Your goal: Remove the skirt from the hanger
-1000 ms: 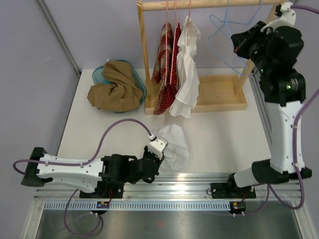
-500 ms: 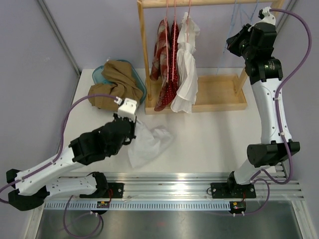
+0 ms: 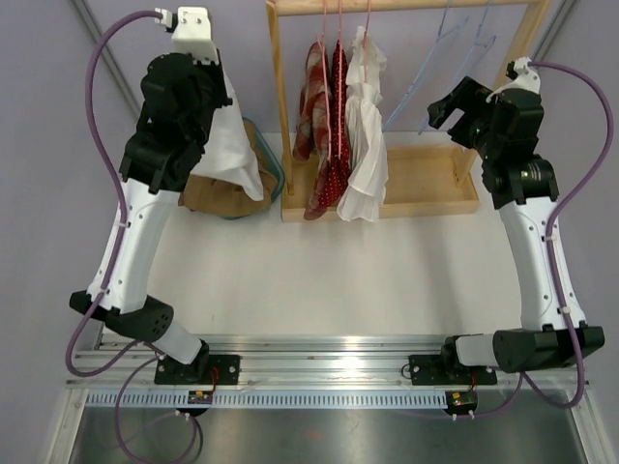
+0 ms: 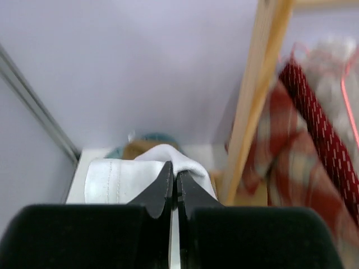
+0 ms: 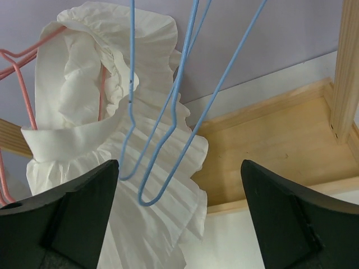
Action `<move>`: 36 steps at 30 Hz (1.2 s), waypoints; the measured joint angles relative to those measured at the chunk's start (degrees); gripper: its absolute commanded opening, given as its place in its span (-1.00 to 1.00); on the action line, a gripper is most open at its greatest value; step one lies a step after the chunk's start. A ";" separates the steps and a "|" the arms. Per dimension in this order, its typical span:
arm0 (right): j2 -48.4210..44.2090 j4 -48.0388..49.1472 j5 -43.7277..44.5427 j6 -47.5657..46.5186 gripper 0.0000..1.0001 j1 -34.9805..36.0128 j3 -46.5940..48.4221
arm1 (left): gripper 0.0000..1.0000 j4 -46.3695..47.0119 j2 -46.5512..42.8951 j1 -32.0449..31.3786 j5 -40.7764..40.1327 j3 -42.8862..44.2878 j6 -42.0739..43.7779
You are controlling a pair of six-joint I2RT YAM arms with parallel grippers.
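**Left arm hoists the white skirt (image 3: 232, 145) over the bin**

Half a second ago the left gripper (image 4: 174, 171) was low over the table (image 3: 338, 280), trailing the skirt. Now it is raised high at the far left, with its fingers pinched fully together on a fold of the cloth. The skirt hangs from it above the teal bin (image 3: 277, 172), where a brown garment (image 3: 203, 193) lies. No hanger is attached to the skirt, so the removal looks done and only the drop seems to remain.

To the right, the wooden post (image 3: 279, 106) stands close to the hanging cloth and could snag it. Red garments (image 3: 324, 126) and a white ruffled garment (image 3: 366, 126) hang from the rack. At the far right, the right gripper (image 5: 178, 168) has come lower. Its jaws are spread wide and empty, facing the bare blue hangers (image 5: 131, 56).
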 measured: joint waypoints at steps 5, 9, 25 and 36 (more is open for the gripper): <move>-7.67 0.02 -0.50 -0.17 0.99 -0.04 -6.97 | -1.00 5.68 9.73 6.27 1.70 9.25 2.69; -12.96 -0.02 -2.71 -0.66 0.99 -0.04 -9.44 | -0.20 9.90 13.29 11.50 1.90 0.68 1.42; 1.88 4.33 -24.09 -0.68 0.94 1.46 19.26 | 0.98 1.40 -11.98 14.16 13.29 -46.10 -17.73; 29.44 -5.25 -22.38 -1.99 0.88 6.27 39.67 | 0.98 -8.85 -30.47 -6.25 9.31 -67.89 -24.85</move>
